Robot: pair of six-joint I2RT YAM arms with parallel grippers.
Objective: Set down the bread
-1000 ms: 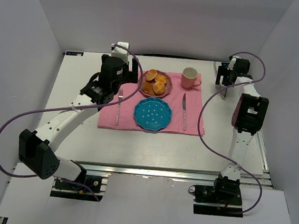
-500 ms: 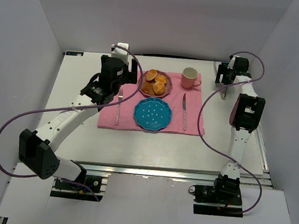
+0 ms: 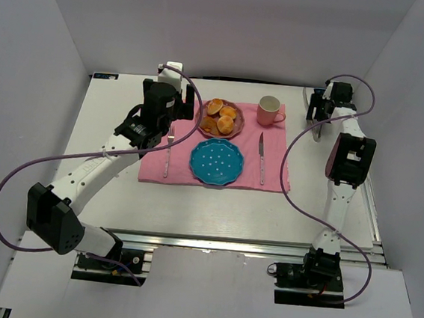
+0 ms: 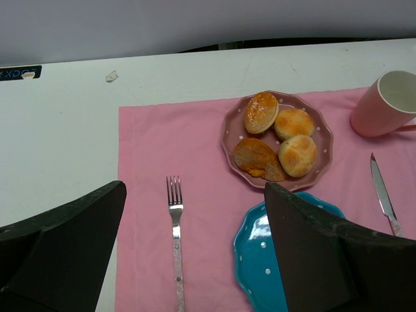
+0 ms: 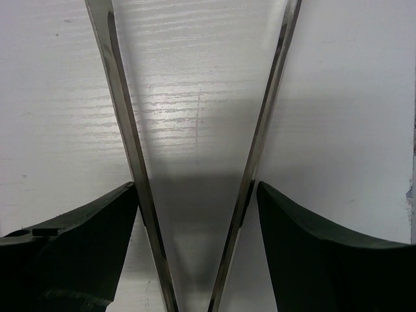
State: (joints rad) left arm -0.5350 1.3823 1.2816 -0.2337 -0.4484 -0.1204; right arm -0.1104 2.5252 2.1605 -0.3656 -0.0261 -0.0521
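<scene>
Several golden-brown pieces of bread [image 3: 222,117] lie on a small pink plate [image 3: 235,131] at the back of a pink cloth. The left wrist view shows round rolls [image 4: 298,155] and one longer pastry [image 4: 257,158] on that plate [image 4: 227,130]. My left gripper [image 3: 181,102] is open and empty [image 4: 195,188], hovering over the cloth left of the bread. My right gripper [image 3: 318,113] is at the back right of the table. Its fingers press from outside on both arms of metal tongs [image 5: 123,130], close over the table [image 5: 195,188].
A blue dotted plate [image 3: 217,162] sits in front of the pink plate and shows in the left wrist view [image 4: 260,247]. A fork [image 3: 168,151] lies to its left and a knife [image 3: 260,156] to its right. A pink cup [image 3: 269,110] stands behind the knife.
The right arm's upper link has shifted slightly. The left arm and the things on the cloth have not moved.
</scene>
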